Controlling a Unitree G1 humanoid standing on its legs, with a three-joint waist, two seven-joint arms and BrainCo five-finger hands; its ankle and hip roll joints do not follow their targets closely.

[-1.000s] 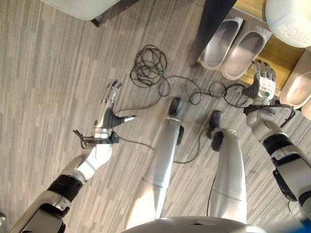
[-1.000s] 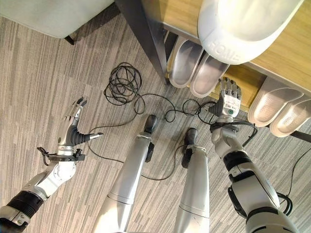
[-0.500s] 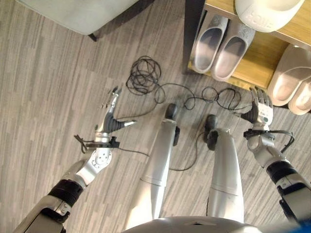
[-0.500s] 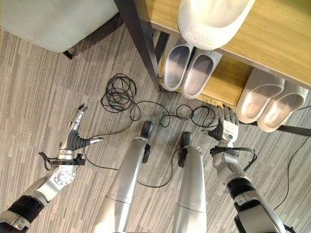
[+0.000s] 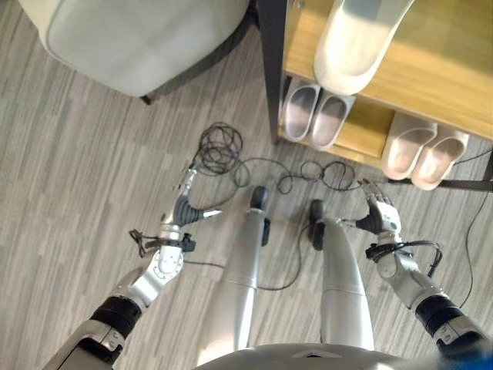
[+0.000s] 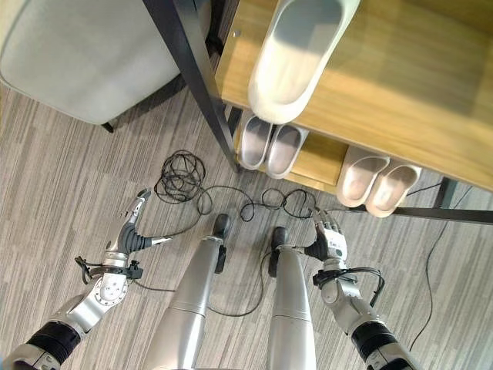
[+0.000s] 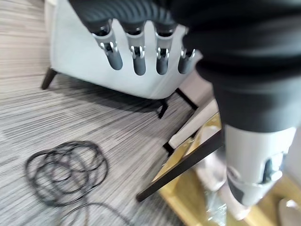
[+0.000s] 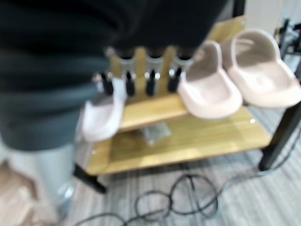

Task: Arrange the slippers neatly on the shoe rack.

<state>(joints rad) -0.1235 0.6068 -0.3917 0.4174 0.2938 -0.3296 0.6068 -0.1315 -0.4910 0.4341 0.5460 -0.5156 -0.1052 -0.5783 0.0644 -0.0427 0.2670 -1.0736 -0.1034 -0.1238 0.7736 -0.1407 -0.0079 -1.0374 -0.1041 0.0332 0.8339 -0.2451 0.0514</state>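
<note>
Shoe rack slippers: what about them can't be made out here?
- White slipper on the middle shelf: its far end is cut off by the right eye view's edge.
- Grey pair on the lower shelf: far ends hidden under the middle shelf.
- Beige pair: blurred in the right wrist view.

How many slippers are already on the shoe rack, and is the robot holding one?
Nearly done, it seems. Two pairs sit side by side on the lower shelf: a grey pair and a beige pair. One white slipper lies alone on the middle shelf. The left hand and right hand are open and empty. Its partner isn't visible.
</note>
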